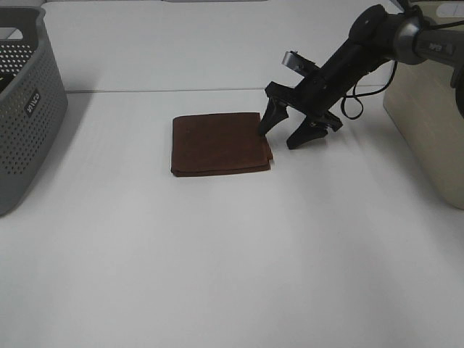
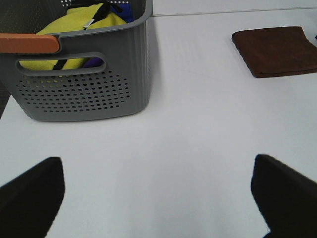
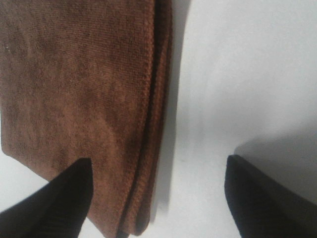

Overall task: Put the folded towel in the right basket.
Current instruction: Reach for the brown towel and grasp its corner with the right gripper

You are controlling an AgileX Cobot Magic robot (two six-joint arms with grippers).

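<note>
A folded brown towel [image 1: 219,143] lies flat on the white table [image 1: 217,254], near the middle. My right gripper [image 1: 279,138] is open at the towel's right edge, one finger [image 1: 267,123] over the towel's edge, the other [image 1: 303,135] on the bare table beside it. The right wrist view shows the towel's folded edge [image 3: 148,124] between the two open fingers [image 3: 59,198]. The right basket [image 1: 431,109] is cream and stands at the right edge of the table. My left gripper [image 2: 158,198] is open and empty, far from the towel [image 2: 275,49].
A grey perforated basket [image 1: 25,109] stands at the left edge of the table; the left wrist view shows it [image 2: 84,74] holding yellow and blue cloths. A black cable hangs from the right arm [image 1: 377,43].
</note>
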